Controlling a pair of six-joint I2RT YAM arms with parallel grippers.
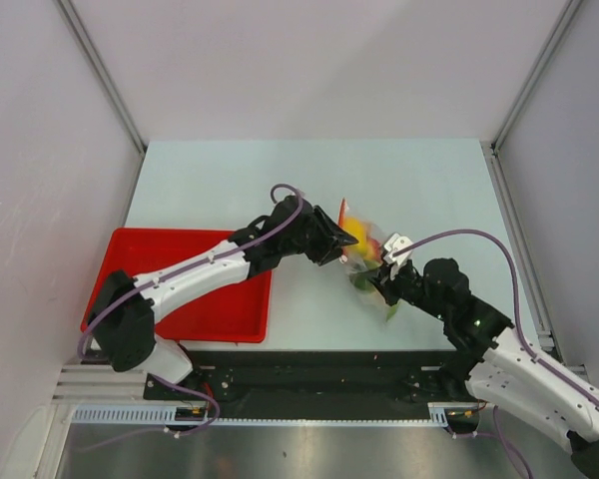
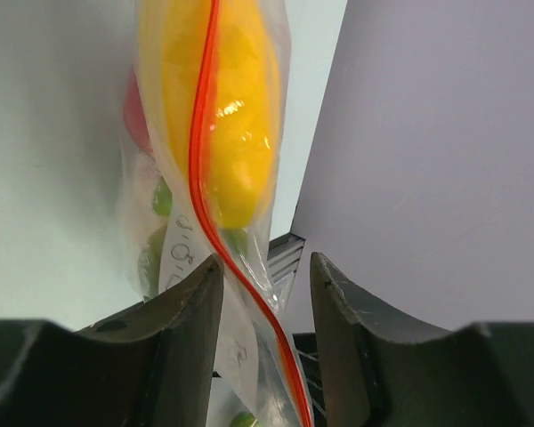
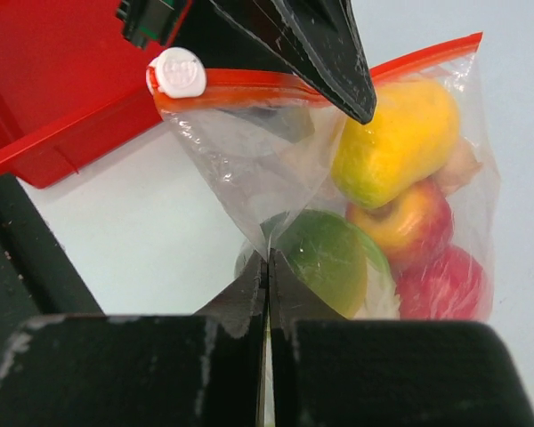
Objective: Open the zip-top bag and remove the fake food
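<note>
From above, the zip-top bag (image 1: 357, 254) sits between the two arms over the counter (image 1: 280, 180). The left gripper (image 1: 331, 244) is at its left side and the right gripper (image 1: 384, 281) at its near right corner. A red tray (image 1: 180, 299) lies off to the left. I cannot tell whether the bag rests on the counter or hangs clear of it.

In the left wrist view, the left gripper's jaws stand apart. The bag's red zip strip (image 2: 205, 178) runs between them with the film brushing one finger, but nothing is clamped. The fake food (image 2: 227, 116) is inside the bag, a yellow piece foremost.

In the right wrist view, the right gripper's jaws are together, pinching the bag's film low down. A white slider (image 3: 178, 73) sits at the strip's end nearest the tray, and the left gripper's finger crosses the strip. Whether the mouth has parted is unclear.

The opening step looks to be in hand, with all the food inside. The next move probably calls for the left gripper to close on the slider or a lip and draw it along while the right anchors the bag.
</note>
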